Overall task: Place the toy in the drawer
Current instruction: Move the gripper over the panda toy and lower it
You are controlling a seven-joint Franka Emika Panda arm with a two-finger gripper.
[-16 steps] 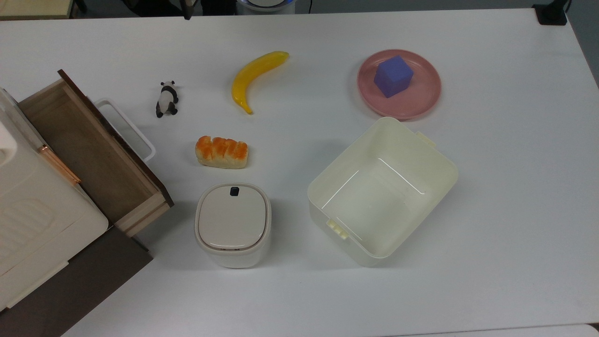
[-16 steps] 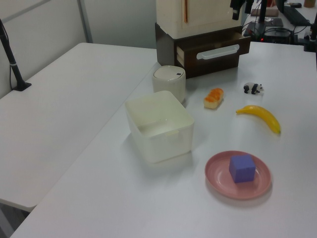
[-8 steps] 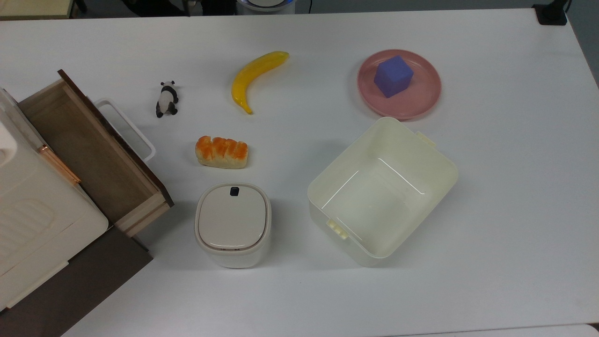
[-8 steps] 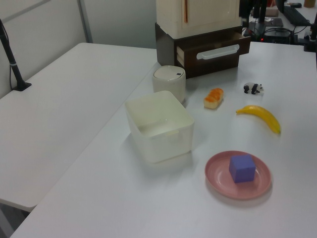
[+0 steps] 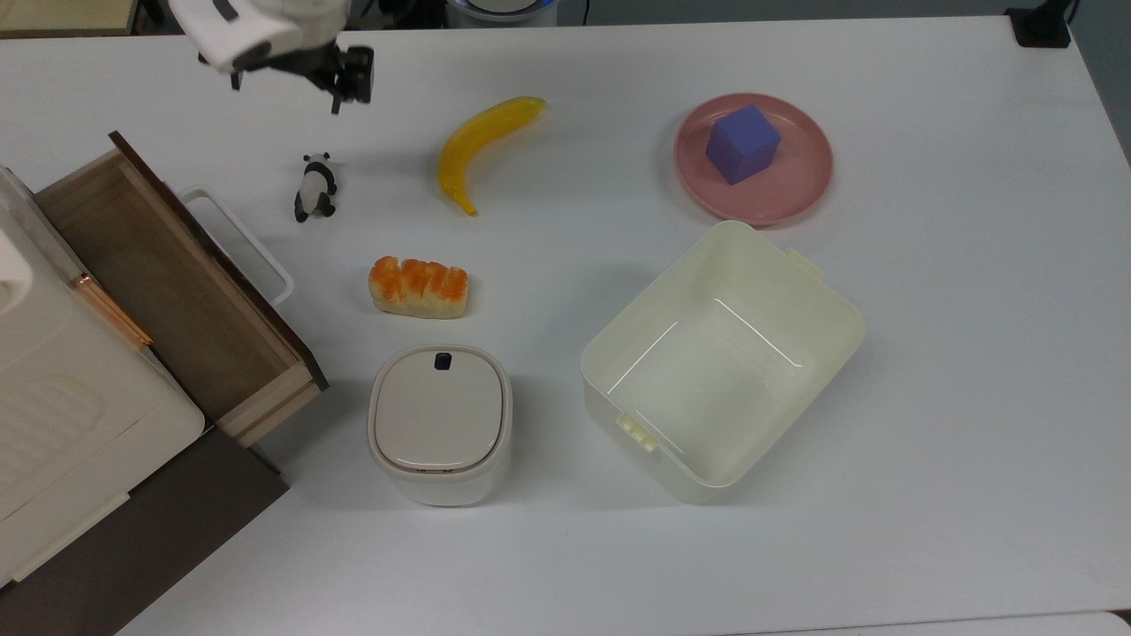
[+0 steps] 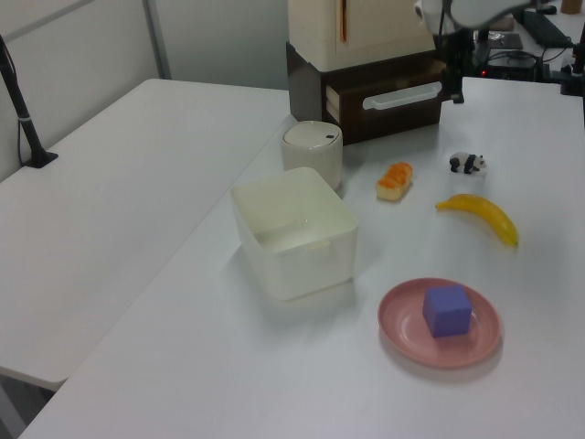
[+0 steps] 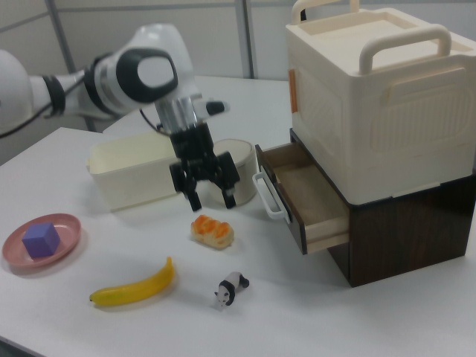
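White table [image 5: 928,442]: toy [image 5: 315,187] below open pincer [image 7: 212,199], apart.

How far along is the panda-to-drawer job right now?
Done: the light-wood drawer already stands open. In hand: the open, empty two-finger gripper hangs above the table near the small black-and-white panda toy. Left: grasping the toy, carrying it over and releasing it inside.

White rounded arm [image 7: 141,74], black claw [image 7: 212,197]

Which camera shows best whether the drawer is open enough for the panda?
The top view: the drawer is pulled out, its bare wooden floor exposed. The right view shows the drawer side-on; the left view shows mostly its front panel.
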